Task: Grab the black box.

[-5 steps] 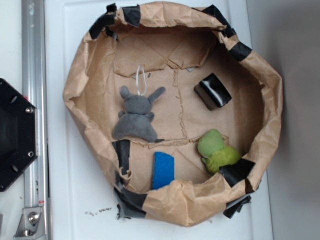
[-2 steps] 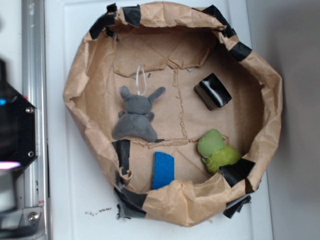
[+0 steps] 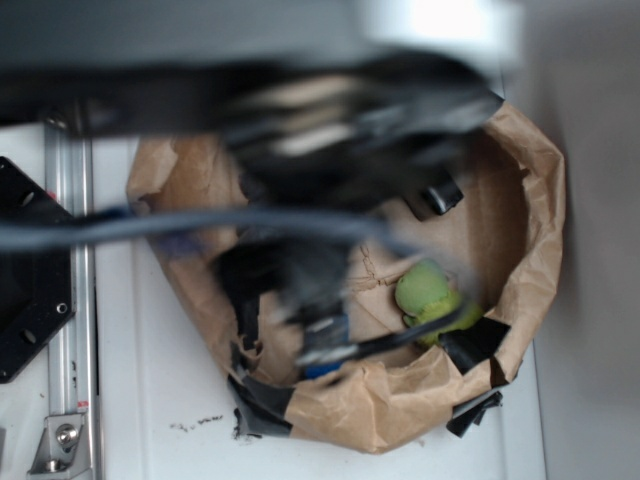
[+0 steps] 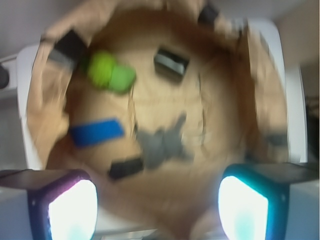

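You see the black box lying on the floor of the brown paper basin, near its far wall in the wrist view. The green plush is just beside it on the same floor. The grey plush is nearer to the camera than the box, and the blue sponge lies beside the grey plush. The arm is blurred over the basin. You can tell the claw is apart.
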